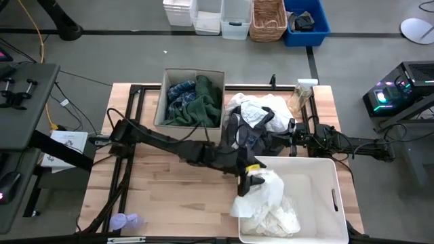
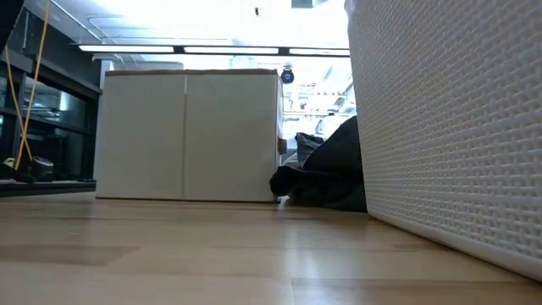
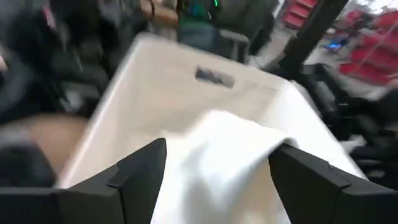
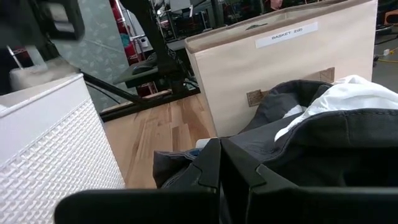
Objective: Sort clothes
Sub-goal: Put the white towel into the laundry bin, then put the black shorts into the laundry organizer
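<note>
Legible text, one item: a white rectangular label (image 4: pixel 287 35) fixed near the upper edge of the beige fabric-sided box (image 4: pixel 280 74), printed in small dark capitals, reads "BASKET" followed by a short second word or code too small to make out with certainty. A brown patch (image 4: pixel 254 98) lower on the same side carries no readable characters. White paper sheet (image 1: pixel 68 142) at the table's left edge: printing present, not legible. No other readable texts, brands or numbers.

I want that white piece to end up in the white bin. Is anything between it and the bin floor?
Yes, other white pieces. The white garment hangs over the white bin rim beneath the open left gripper, above other white pieces already inside.
</note>
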Robot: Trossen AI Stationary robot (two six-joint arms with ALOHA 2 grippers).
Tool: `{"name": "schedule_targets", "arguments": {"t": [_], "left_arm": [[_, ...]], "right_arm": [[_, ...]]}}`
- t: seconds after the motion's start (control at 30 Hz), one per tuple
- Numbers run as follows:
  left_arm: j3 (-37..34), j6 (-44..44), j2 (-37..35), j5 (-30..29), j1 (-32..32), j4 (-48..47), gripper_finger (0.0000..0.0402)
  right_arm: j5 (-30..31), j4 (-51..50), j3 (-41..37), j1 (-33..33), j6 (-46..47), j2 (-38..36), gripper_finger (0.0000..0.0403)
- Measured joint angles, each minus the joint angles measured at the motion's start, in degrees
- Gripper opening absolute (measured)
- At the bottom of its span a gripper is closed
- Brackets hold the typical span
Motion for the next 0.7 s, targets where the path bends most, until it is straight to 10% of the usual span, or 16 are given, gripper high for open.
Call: {"name": "schedule_targets", "arguments": {"t": [0.27,0.47,0.7], "left_arm": [[0.29,-28.94,-0.88,34.86,4.69,14.36,0.0268],[-0.12,-40.35,-0.27,39.48,8.08,8.31,0.0255],[0.28,-44.48,-5.24,61.89,9.08,32.28,0.0238]], "right_arm": [[-0.01,-0.02,0.0,-0.01,-0.02,0.01,0.0001],[0.0,0.0,-0.02,0.0,-0.01,0.01,0.0001],[-0.01,-0.02,-0.02,-0.01,0.0,0.01,0.0001]]}}
